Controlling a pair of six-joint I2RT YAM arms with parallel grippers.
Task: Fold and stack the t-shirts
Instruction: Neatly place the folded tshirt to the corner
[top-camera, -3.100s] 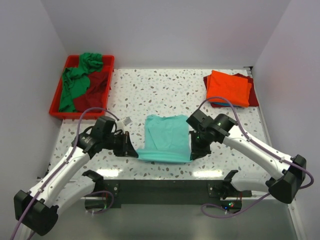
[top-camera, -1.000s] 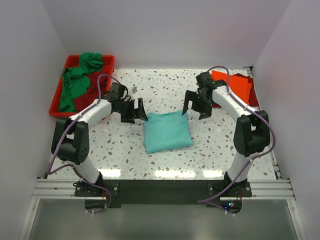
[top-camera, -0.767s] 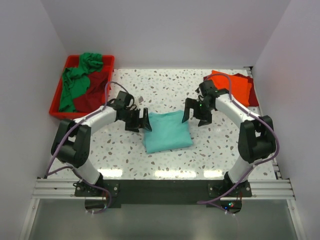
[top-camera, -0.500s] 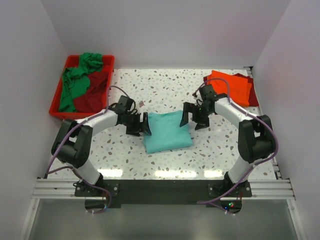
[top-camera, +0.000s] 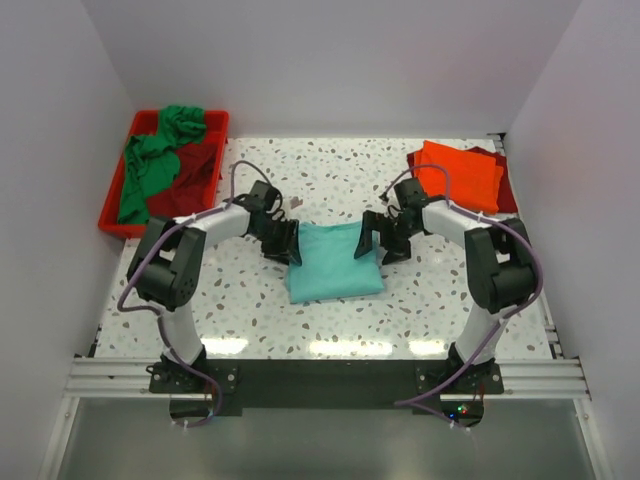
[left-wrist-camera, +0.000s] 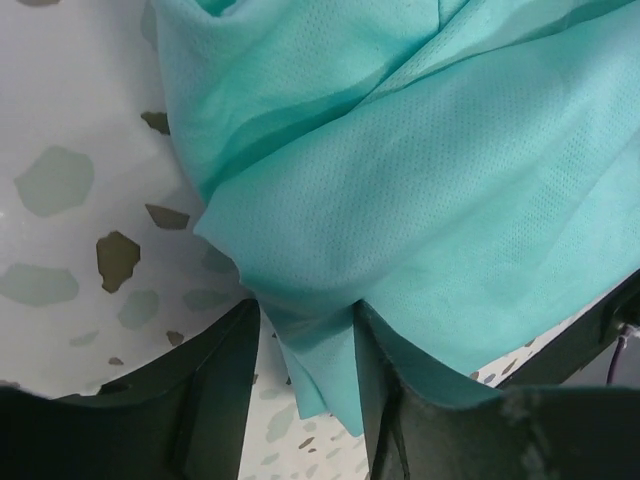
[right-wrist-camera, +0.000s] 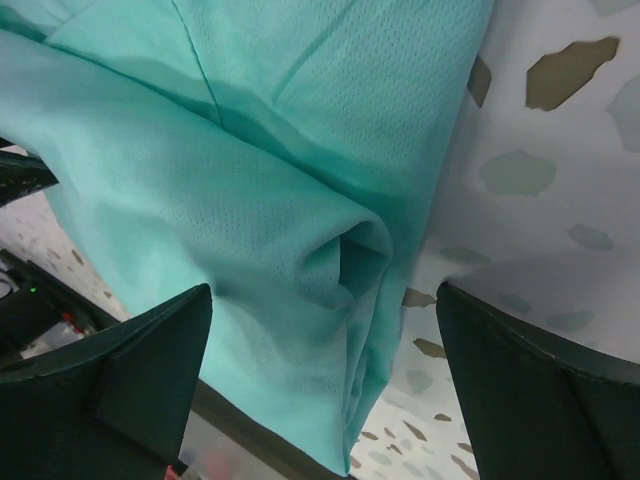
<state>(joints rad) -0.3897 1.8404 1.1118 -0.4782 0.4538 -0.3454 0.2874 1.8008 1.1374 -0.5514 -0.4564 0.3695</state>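
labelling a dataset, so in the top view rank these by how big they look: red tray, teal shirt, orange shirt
1. red tray
2. teal shirt
3. orange shirt, nearly the same as the teal one, so those two are unsure

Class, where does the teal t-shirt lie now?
In the top view, the teal t-shirt lies central on the table, between the left gripper and right gripper at its sides.

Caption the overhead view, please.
The left tool and right tool at the sides of a folded teal t-shirt; orange stack right, red tray left.
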